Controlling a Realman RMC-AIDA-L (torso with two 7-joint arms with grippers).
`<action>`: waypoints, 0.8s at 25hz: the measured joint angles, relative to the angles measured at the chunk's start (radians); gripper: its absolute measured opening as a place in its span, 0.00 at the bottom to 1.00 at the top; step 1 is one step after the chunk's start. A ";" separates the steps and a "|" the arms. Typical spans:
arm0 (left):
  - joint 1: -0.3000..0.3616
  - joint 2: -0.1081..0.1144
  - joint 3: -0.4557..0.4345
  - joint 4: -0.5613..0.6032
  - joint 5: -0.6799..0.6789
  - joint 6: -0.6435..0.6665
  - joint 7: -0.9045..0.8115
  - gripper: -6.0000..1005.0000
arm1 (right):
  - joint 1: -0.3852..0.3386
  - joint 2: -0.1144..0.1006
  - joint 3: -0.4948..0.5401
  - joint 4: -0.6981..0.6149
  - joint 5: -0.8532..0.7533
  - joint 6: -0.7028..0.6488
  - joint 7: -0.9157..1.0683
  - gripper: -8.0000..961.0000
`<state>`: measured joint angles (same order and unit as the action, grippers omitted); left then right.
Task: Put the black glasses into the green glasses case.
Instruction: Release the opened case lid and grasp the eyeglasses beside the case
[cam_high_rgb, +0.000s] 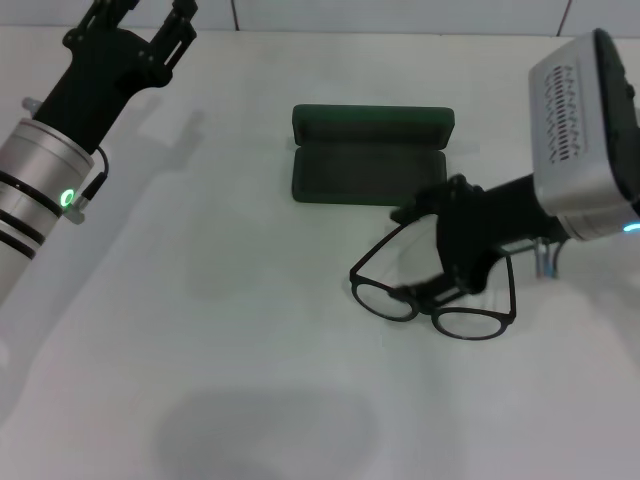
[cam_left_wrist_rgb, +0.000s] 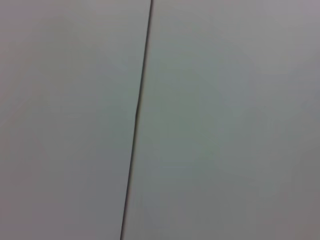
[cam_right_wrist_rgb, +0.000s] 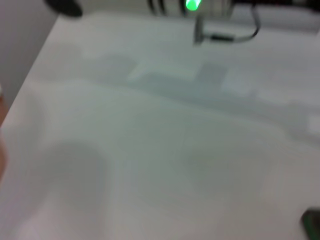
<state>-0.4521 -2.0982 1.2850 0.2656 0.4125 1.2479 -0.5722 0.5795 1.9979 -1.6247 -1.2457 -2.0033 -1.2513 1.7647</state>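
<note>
So far the thin black-framed glasses (cam_high_rgb: 432, 296) lie outside the open dark green rectangular hard case (cam_high_rgb: 370, 155), just in front of it on the white tabletop (cam_high_rgb: 200, 340). The right tool (cam_high_rgb: 440, 285) is clamped on their bridge; lifting and placing remain. Their long axis runs parallel to the case, temples toward it. The left tool (cam_high_rgb: 150, 20) hangs apart, well left.

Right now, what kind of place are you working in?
Probably a lab or test bench: a plain white table holding only the green glasses case and black glasses, a panelled wall behind. The right gripper is at the glasses.
</note>
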 joint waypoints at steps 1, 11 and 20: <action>0.000 0.000 0.000 -0.001 0.000 -0.001 0.000 0.70 | -0.001 0.009 0.012 -0.026 -0.042 -0.033 0.022 0.88; -0.017 0.000 0.001 -0.020 -0.002 -0.008 0.002 0.70 | 0.013 0.022 0.030 -0.113 -0.162 -0.195 0.139 0.87; -0.036 0.002 0.000 -0.023 -0.003 -0.021 0.002 0.70 | -0.026 0.028 -0.047 -0.087 -0.197 -0.086 0.142 0.85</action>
<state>-0.4876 -2.0964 1.2854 0.2424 0.4096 1.2272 -0.5699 0.5536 2.0254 -1.6719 -1.3326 -2.1999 -1.3374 1.9068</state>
